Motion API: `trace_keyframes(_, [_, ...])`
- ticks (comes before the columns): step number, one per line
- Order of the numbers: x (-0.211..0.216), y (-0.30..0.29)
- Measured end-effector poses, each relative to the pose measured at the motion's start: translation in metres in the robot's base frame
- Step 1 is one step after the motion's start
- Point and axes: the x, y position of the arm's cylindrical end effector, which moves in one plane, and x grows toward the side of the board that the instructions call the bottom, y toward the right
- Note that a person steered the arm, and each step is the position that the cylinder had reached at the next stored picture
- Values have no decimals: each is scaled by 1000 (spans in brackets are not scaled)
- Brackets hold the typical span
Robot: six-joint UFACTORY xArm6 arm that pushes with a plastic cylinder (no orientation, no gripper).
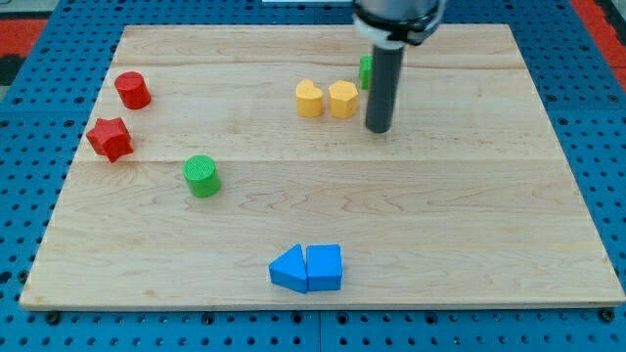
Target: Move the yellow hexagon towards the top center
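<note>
- Blocks nearest the view's bottom: a blue triangular block (290, 269) and a blue block (325, 267) of roughly cubic form, touching side by side close to the lower edge of the wooden board (489, 235), slightly left of centre.
- Middle ground, the view's left: a green cylinder (201, 176), standing alone and well apart from the blue pair.
- Left edge region: a red star-shaped block (109, 138), and beyond it, nearer the view's top, a red cylinder (132, 90); the two are near each other but not touching.
- Upper centre: the yellow hexagon (342, 100) and, just to its left, a yellow heart-shaped block (309, 99); they sit just beside each other, and whether they touch cannot be told.
- My tip (379, 128): resting on the board just to the right of the yellow hexagon and marginally nearer the view's bottom, close to it but with a narrow strip of wood visible between. The arm carries no gripper, only the straight dark rod, so it holds nothing.
- Farthest item: a green block (365, 70), largely hidden behind the rod; its shape cannot be made out, possibly a star.
</note>
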Motion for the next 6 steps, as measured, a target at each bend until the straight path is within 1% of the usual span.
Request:
trace_keyframes(1, [-18, -40])
trace_keyframes(2, [-33, -98])
trace_keyframes(3, [-60, -108])
trace_keyframes(4, [-65, -94])
trace_keyframes(5, [-78, -59])
trace_keyframes(6, [-129, -50])
